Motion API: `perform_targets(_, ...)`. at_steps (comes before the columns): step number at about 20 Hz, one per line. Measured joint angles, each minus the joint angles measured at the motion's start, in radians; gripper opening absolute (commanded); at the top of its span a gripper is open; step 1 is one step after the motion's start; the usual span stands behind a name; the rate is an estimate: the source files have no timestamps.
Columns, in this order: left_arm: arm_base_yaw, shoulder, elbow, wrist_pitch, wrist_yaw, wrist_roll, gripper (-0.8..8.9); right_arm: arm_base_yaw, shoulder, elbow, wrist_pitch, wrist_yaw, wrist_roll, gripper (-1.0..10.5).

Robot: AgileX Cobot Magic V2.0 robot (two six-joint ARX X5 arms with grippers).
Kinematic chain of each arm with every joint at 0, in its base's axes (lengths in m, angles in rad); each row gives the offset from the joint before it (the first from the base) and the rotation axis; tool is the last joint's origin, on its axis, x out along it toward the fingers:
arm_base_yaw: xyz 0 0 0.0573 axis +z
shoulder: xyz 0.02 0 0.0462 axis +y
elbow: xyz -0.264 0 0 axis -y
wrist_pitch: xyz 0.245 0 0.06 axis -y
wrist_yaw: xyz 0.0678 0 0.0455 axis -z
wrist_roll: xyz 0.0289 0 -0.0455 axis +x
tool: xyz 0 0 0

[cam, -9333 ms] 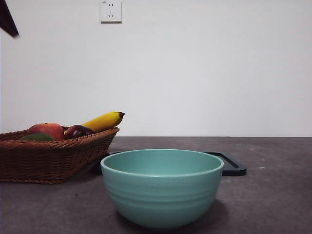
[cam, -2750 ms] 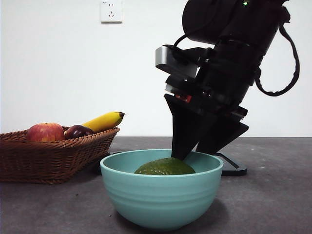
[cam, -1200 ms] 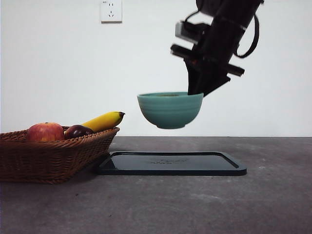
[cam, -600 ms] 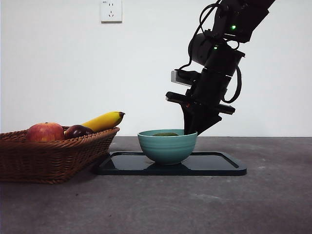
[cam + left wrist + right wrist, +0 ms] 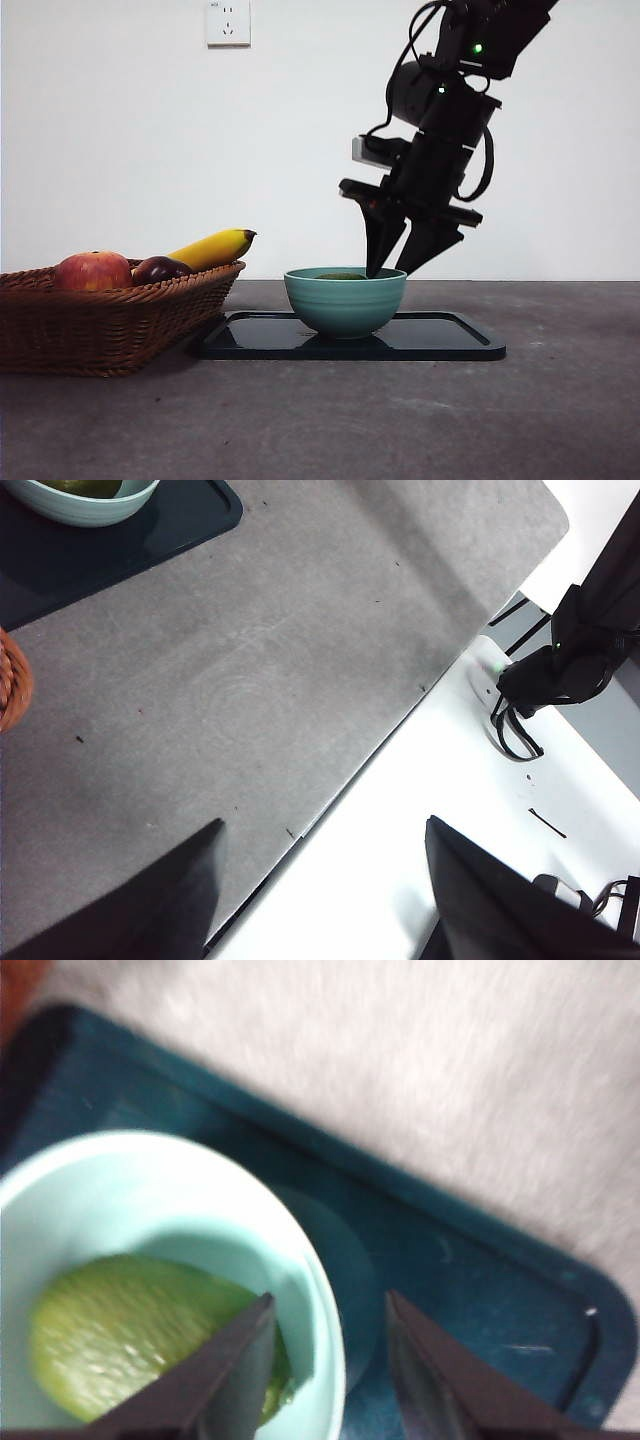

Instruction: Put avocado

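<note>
The dark green avocado point(image 5: 341, 276) lies inside the teal bowl point(image 5: 345, 305), only its top showing over the rim. The bowl stands on the black tray point(image 5: 450, 340). My right gripper point(image 5: 388, 272) is open just above the bowl's right rim, one jaw over the inside and one outside. The right wrist view shows the avocado point(image 5: 130, 1335) in the bowl point(image 5: 150, 1160) on the tray point(image 5: 450, 1260), with the right gripper point(image 5: 327, 1305) straddling the rim. My left gripper point(image 5: 323, 830) is open and empty over the table's edge, away from the bowl point(image 5: 80, 505).
A wicker basket point(image 5: 110, 320) at the left holds a red-yellow apple point(image 5: 93, 270), a dark purple plum-like fruit point(image 5: 160, 268) and a banana point(image 5: 212, 248). The basket stands close to the tray's left end. Bare grey table lies in front and to the right.
The bowl with the avocado was carried to the tray and set down. Since half a second ago the right jaws have opened off the rim and risen slightly.
</note>
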Motion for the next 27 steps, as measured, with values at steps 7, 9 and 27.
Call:
perform_targets(7,0.0,0.0,0.0,0.0,0.0,0.0,3.11,-0.002,-0.282,0.079,-0.206,0.023,-0.006,1.9)
perform_targets(9,0.0,0.0,0.0,0.0,0.0,0.0,3.11,-0.002,-0.373,0.079,-0.279,0.023,-0.006,1.9)
perform_targets(27,0.0,0.0,0.0,0.0,0.0,0.0,3.11,0.108,-1.32,-0.643,-0.348,-0.194,0.006,1.9)
